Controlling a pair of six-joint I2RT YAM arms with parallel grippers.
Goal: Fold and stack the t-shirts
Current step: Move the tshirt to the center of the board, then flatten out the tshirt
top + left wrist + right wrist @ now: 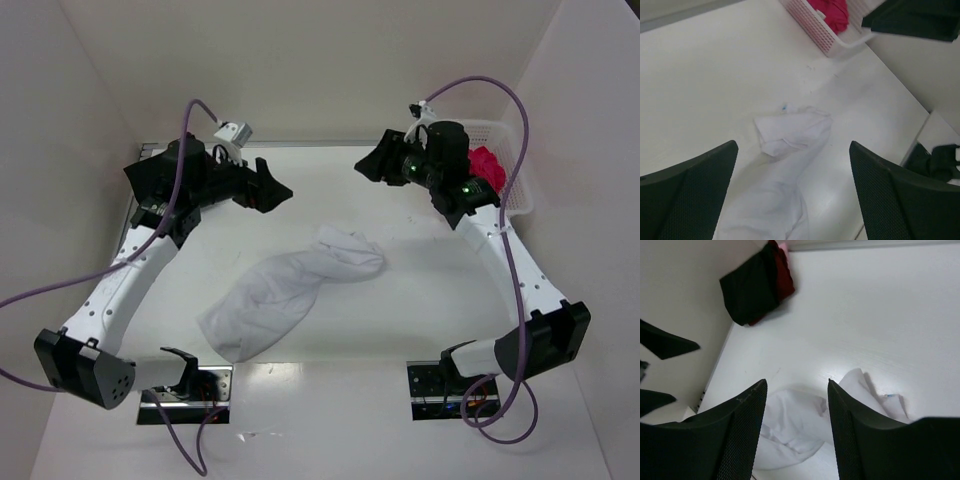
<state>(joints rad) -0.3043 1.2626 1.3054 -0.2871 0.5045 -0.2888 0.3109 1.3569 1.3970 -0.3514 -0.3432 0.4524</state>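
Starting on my left, I see the left gripper (276, 190) hanging above the far left part of the table (430, 310). Its fingers (690, 195) are spread wide and hold nothing. My right wrist camera looks across to that side. There the black t-shirt (751, 289) lies over the dark red t-shirt (785, 281), both folded flat beside the wall at the table's edge. I cannot make them out from the top camera.

In the middle the white t-shirt (288, 292) lies crumpled on the table in a long diagonal heap. Its thicker, bunched end points toward the far right, and neither gripper touches it. From the left wrist camera it lies below the open jaws.

Further right, the right gripper (366, 165) hovers above the far side of the table, facing the left one. Its fingers (742, 435) are also apart and empty.

At the far right corner stands the white lattice basket (518, 195), with the bright pink-red t-shirt (487, 166) wadded inside it.
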